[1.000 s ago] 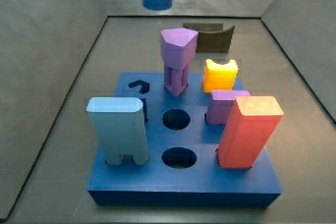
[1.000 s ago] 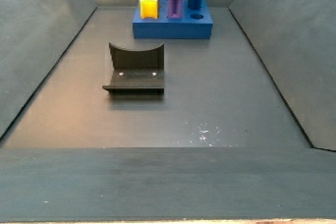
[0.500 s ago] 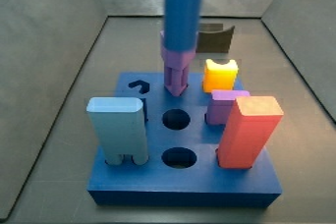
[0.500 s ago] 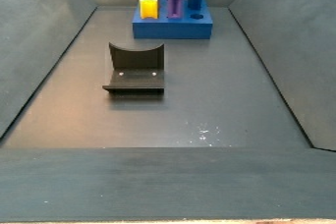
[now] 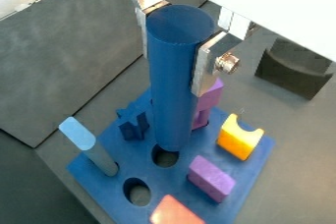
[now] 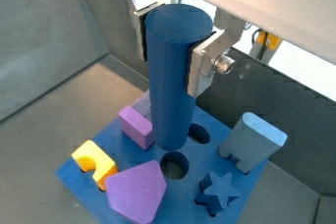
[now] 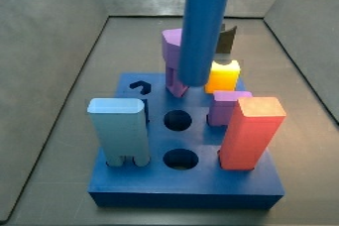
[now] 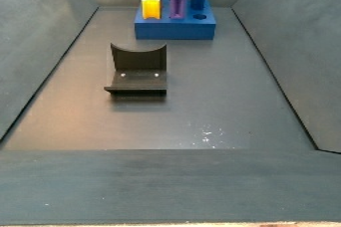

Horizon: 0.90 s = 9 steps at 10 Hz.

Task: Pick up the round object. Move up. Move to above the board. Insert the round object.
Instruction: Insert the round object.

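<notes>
While both wrist views show the gripper (image 5: 180, 33) clamped on the round object (image 5: 179, 81), its silver fingers (image 6: 206, 63) pressed against the peg's upper sides, a side view shows only the peg (image 7: 204, 32) hanging upright over the board (image 7: 149, 182), its lower end above a round hole (image 7: 177, 121). Since half a second ago the peg has shifted toward the yellow piece (image 7: 223, 74). Well apart from the board, the fixture (image 8: 138, 70) sits unchanged.
</notes>
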### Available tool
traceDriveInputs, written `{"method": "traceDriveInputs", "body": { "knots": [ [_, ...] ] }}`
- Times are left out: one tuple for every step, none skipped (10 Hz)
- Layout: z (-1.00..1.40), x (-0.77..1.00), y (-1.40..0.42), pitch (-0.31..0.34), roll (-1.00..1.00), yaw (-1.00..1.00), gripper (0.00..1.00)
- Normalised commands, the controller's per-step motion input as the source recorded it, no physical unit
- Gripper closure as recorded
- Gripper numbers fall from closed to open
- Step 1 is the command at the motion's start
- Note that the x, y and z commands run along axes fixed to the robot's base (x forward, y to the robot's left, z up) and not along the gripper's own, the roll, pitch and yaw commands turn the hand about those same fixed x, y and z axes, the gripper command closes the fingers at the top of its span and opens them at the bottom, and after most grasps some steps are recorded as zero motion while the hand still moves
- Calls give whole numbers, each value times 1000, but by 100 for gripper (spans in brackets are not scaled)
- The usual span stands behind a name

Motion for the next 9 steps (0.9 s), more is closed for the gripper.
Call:
{"method": "traceDriveInputs", "body": {
  "knots": [
    [-400, -206, -51, 0, 0, -129, 100],
    [-337, -180, 0, -14, -6, -137, 100],
    [-349, 0, 0, -69, -43, -140, 100],
    [-311, 106, 0, -70, -59, -80, 100],
    [-129, 143, 0, 0, 0, 0, 100],
    [-111, 71, 0, 4, 69, 0, 100],
    [-94, 54, 0, -1, 94, 0, 100],
    [-106, 91, 0, 0, 193, 0, 100],
    [-200, 94, 0, 0, 311, 17, 100]
  ]
}}
